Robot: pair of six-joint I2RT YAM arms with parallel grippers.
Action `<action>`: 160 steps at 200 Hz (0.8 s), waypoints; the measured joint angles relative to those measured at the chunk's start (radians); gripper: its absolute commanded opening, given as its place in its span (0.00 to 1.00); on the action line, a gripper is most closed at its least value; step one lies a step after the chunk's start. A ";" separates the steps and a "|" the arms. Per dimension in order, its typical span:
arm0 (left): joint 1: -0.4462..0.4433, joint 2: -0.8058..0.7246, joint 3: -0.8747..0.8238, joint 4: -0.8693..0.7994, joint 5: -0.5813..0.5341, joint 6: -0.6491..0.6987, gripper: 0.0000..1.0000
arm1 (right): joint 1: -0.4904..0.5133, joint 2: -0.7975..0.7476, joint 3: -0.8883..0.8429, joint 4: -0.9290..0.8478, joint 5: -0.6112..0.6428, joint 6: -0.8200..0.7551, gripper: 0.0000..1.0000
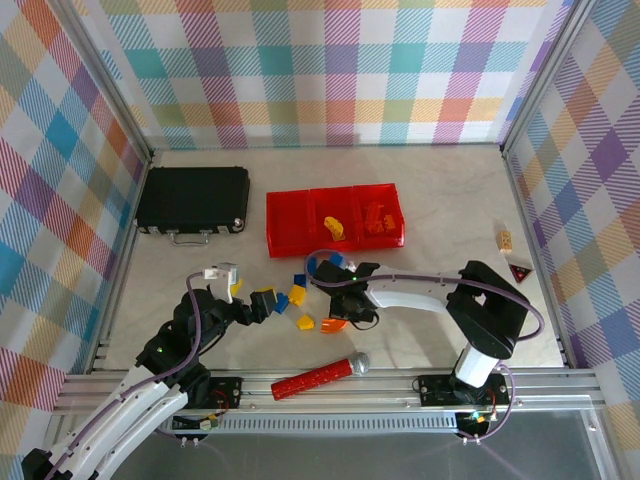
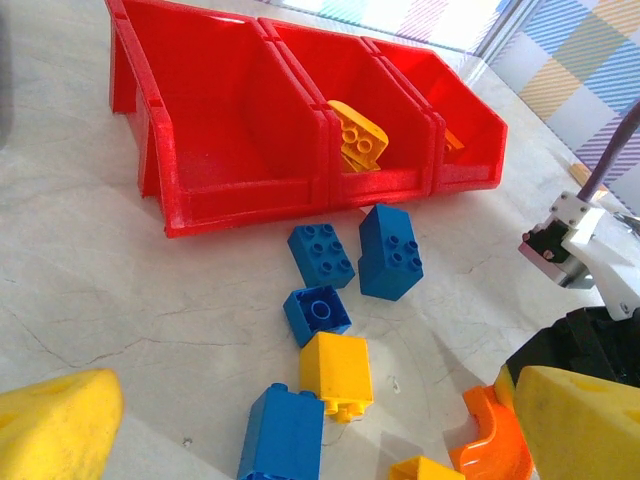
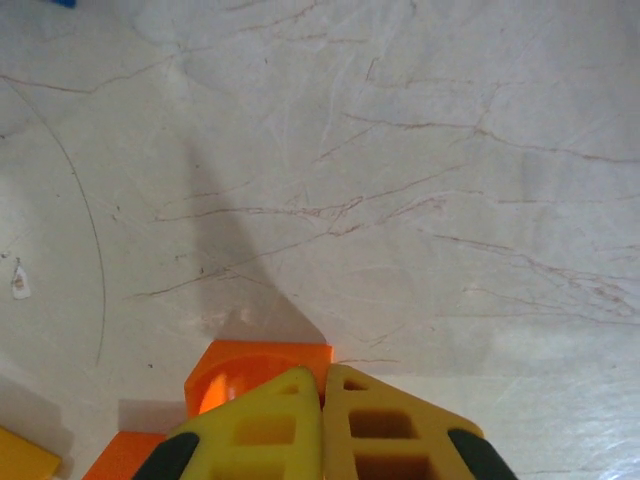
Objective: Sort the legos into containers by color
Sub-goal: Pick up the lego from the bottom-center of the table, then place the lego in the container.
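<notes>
Right wrist view: the right gripper is closed all the way, its two yellow fingertips pressed pad to pad with nothing between them. The orange arch lies on the pale veined tabletop, just ahead of and partly under one fingertip. It does not look clamped, as far as this view shows.

Top external view: the right gripper sits low among the loose legos, in front of the red containers, with the orange arch at its tip. The right-hand bin holds orange pieces and the middle bin a yellow brick. The left-hand bin is bare.

Left wrist view: the left gripper is spread wide with nothing held, tilted towards blue and yellow bricks.

Judgement: the step in hand is picking the orange arch for the right-hand bin, and this closure reads as a miss. To do it well:
- Open the fingers and shift sideways until they straddle the arch.
- Descend until the pads sit below its top edge, then close on its two flat faces. On the curve it would likely squirt out.
- Lift straight up before crossing to the bin, so the neighbouring bricks stay put.
- Keep clear of the left arm, which is near.
</notes>
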 measured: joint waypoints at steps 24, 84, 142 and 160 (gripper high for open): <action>0.000 0.000 0.000 0.000 0.000 0.000 1.00 | -0.002 -0.014 0.002 -0.021 0.026 -0.010 0.00; 0.000 0.000 0.000 0.000 0.000 0.000 1.00 | -0.089 -0.121 0.051 -0.079 0.072 -0.147 0.00; 0.000 0.000 0.000 0.000 0.000 0.000 1.00 | -0.352 -0.227 0.182 -0.073 0.052 -0.507 0.00; 0.000 0.001 0.000 0.000 0.000 0.000 1.00 | -0.441 -0.212 0.220 -0.061 0.006 -0.631 0.00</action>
